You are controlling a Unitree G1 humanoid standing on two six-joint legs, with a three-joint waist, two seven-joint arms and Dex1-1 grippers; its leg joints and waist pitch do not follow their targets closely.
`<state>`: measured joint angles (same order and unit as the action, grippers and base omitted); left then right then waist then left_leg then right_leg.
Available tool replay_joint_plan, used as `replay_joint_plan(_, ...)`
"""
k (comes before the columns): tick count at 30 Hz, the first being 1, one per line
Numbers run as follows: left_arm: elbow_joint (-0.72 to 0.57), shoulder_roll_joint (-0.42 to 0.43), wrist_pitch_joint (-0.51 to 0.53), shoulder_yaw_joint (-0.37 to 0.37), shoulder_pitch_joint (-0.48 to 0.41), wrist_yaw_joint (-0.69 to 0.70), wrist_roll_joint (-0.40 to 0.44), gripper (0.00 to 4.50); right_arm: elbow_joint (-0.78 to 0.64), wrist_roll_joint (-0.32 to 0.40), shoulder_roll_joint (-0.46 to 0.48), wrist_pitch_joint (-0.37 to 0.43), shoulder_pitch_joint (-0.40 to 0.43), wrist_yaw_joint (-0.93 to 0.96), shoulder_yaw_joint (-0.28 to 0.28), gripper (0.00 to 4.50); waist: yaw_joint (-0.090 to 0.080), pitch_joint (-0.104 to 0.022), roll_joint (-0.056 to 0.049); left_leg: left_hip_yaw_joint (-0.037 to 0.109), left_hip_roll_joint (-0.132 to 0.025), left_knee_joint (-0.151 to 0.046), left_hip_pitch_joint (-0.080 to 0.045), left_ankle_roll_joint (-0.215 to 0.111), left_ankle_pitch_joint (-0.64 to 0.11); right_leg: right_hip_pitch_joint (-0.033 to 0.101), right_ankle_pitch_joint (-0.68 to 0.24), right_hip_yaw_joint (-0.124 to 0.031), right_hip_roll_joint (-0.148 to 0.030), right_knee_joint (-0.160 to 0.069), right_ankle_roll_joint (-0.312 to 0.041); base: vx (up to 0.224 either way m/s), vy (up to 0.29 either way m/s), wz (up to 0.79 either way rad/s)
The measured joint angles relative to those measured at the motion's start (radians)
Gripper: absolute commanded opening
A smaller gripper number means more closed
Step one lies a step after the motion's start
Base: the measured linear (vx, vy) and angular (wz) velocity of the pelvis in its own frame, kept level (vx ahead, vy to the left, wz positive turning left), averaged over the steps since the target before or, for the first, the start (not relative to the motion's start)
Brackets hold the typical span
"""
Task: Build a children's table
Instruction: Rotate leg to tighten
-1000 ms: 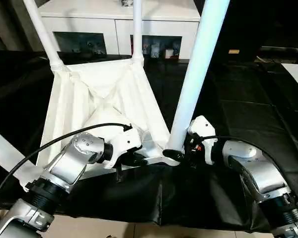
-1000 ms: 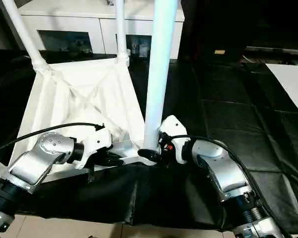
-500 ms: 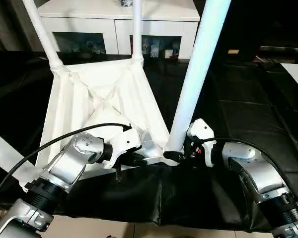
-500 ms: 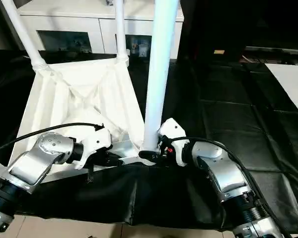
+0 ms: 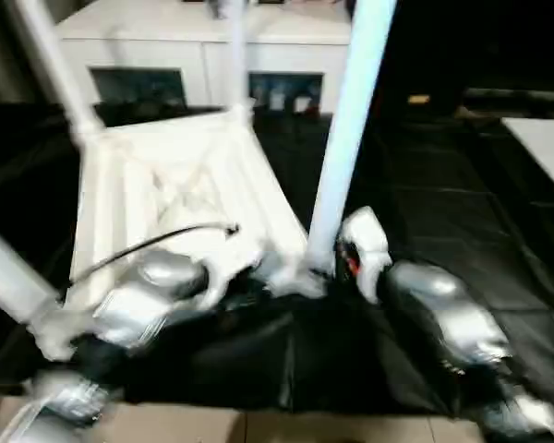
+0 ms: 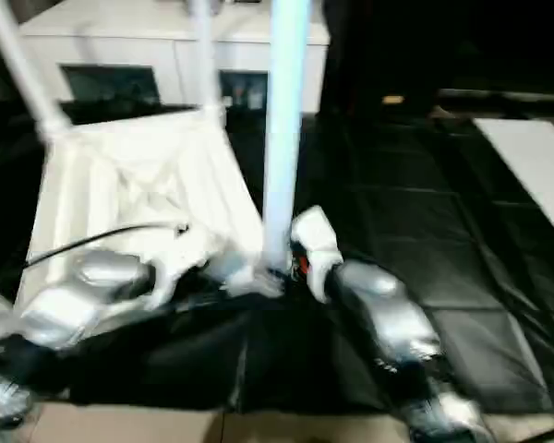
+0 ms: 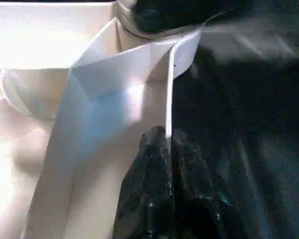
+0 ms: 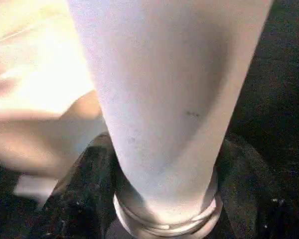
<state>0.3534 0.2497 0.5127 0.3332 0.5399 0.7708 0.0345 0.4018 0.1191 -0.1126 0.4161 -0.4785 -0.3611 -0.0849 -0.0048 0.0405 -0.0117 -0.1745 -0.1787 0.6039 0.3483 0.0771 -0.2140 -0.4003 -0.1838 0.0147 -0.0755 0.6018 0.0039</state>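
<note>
1. Head views: the children's table [image 5: 166, 185] lies upside down on a black cloth [image 5: 425, 221], ribbed underside up. Four legs rise from its corners. The nearest leg [image 5: 346, 120] stands at the corner closest to the robot, its long axis near vertical and leaning slightly away at the top, thin end up. A white cabinet [image 5: 203, 46] stands behind.

2. Head views, arms: the left gripper [image 5: 258, 277] sits low at the table's near edge, just left of that corner. The right gripper [image 5: 337, 263] is at the foot of the nearest leg, from the right.

3. Left wrist view: the left gripper [image 7: 168, 149] is pinched shut on the thin edge wall [image 7: 169, 94] of the tabletop, which runs straight away from the fingers toward the leg socket. This looks like a steadying hold.

4. Right wrist view: the black fingers [image 8: 70, 199] stand on either side of the leg's base collar [image 8: 164, 219], the jaws part-open around it. Whether they press the leg or only bracket it, I cannot tell.

5. Judged step: screwing this leg home. To do it well, clamp low near the collar, keep the leg square to the socket while turning so the thread does not cross, and keep the left hold firm so the top does not spin with it.
</note>
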Motion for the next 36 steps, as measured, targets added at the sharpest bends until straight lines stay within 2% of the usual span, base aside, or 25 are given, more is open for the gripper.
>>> replay_joint_plan(4, 0.038, -0.067, 0.026, -0.005, 0.022, -0.084, 0.003, 0.00, 0.055, -0.007, 0.051, 0.008, -0.036, 0.134, 0.032, 2.50, -0.004, -0.003, 0.002, 0.002, 0.000, 0.000, 0.000, 0.000, 0.000, 0.000, 0.000, 0.001, 0.000, 0.000, 0.000, 0.000, 0.000, 0.00)
replay_joint_plan(7, 0.135, -0.136, 0.008, -0.012, 0.072, -0.175, 0.023, 0.00, 0.161, -0.017, 0.115, -0.009, -0.111, 0.301, 0.067, 2.50, -0.009, -0.009, 0.005, 0.002, 0.001, -0.001, 0.001, 0.000, 0.000, 0.001, 0.001, 0.001, 0.000, 0.000, 0.000, 0.000, 0.000, 0.00)
replay_joint_plan(12, 0.201, -0.161, -0.029, -0.009, 0.100, -0.220, 0.042, 0.00, 0.251, -0.036, 0.143, -0.056, -0.158, 0.385, 0.087, 2.50, -0.010, -0.014, 0.008, 0.003, 0.002, -0.001, 0.002, 0.000, 0.000, 0.002, 0.001, 0.000, 0.000, -0.002, 0.000, 0.000, 0.000, 0.00)
replay_joint_plan(14, 0.194, -0.150, -0.034, 0.001, 0.100, -0.217, 0.045, 0.00, 0.252, -0.039, 0.144, -0.082, -0.151, 0.361, 0.092, 3.06, -0.011, -0.014, 0.008, 0.003, 0.002, -0.001, 0.002, 0.000, 0.000, 0.001, 0.001, 0.001, 0.000, -0.002, 0.000, 0.000, 0.000, 0.00)
replay_joint_plan(20, 0.179, -0.109, -0.037, 0.012, 0.100, -0.214, 0.065, 0.00, 0.197, -0.048, 0.139, -0.116, -0.103, 0.263, 0.062, 3.63, -0.021, -0.013, 0.009, 0.004, 0.001, -0.003, 0.003, 0.000, 0.000, -0.003, 0.002, 0.002, 0.001, -0.002, 0.001, 0.000, 0.000, 0.00)
replay_joint_plan(23, 0.167, -0.093, -0.034, 0.014, 0.099, -0.194, 0.067, 0.00, 0.143, -0.045, 0.108, -0.114, -0.074, 0.220, 0.029, 3.92, -0.021, -0.012, 0.010, 0.005, 0.001, -0.005, 0.003, 0.000, 0.000, -0.004, 0.002, 0.002, 0.002, -0.002, 0.001, 0.000, 0.000, 0.00)
replay_joint_plan(26, 0.117, -0.049, -0.033, 0.022, 0.076, -0.128, 0.058, 0.00, 0.018, -0.029, 0.020, -0.098, -0.013, 0.085, -0.022, 3.98, -0.019, -0.011, 0.010, 0.005, 0.000, -0.006, 0.003, 0.000, 0.000, -0.005, 0.003, 0.002, 0.002, -0.002, -0.001, 0.000, 0.000, 0.00)
replay_joint_plan(29, 0.071, 0.010, -0.032, 0.028, 0.055, -0.054, 0.042, 0.00, -0.070, 0.000, -0.070, -0.068, 0.042, -0.066, -0.037, 3.98, -0.016, -0.011, 0.009, 0.005, 0.000, -0.010, 0.004, 0.000, -0.001, -0.005, 0.002, 0.003, 0.003, -0.004, 0.000, 0.000, 0.000, 0.00)
replay_joint_plan(30, 0.040, 0.052, -0.034, 0.041, 0.044, 0.000, 0.037, 0.00, -0.140, 0.019, -0.131, -0.075, 0.085, -0.173, -0.071, 3.98, -0.013, -0.011, 0.008, 0.004, -0.001, -0.013, 0.004, 0.000, -0.001, -0.005, 0.002, 0.004, 0.003, -0.008, 0.000, 0.000, 0.000, 0.00)
replay_joint_plan(33, -0.027, 0.155, -0.068, 0.058, 0.010, 0.133, 0.019, 0.00, -0.207, 0.041, -0.255, -0.106, 0.162, -0.360, -0.109, 3.98, -0.009, -0.011, 0.008, 0.004, -0.002, -0.015, 0.004, -0.002, -0.002, -0.005, 0.000, 0.006, 0.003, -0.008, 0.000, 0.000, 0.000, 0.00)
replay_joint_plan(36, -0.085, 0.248, -0.083, 0.065, -0.022, 0.254, -0.001, 0.00, -0.209, 0.041, -0.316, -0.128, 0.177, -0.448, -0.120, 3.98, -0.010, -0.010, 0.005, 0.004, -0.002, -0.015, 0.003, -0.002, -0.002, -0.005, 0.000, 0.007, 0.003, -0.008, 0.000, 0.000, 0.000, 0.00)
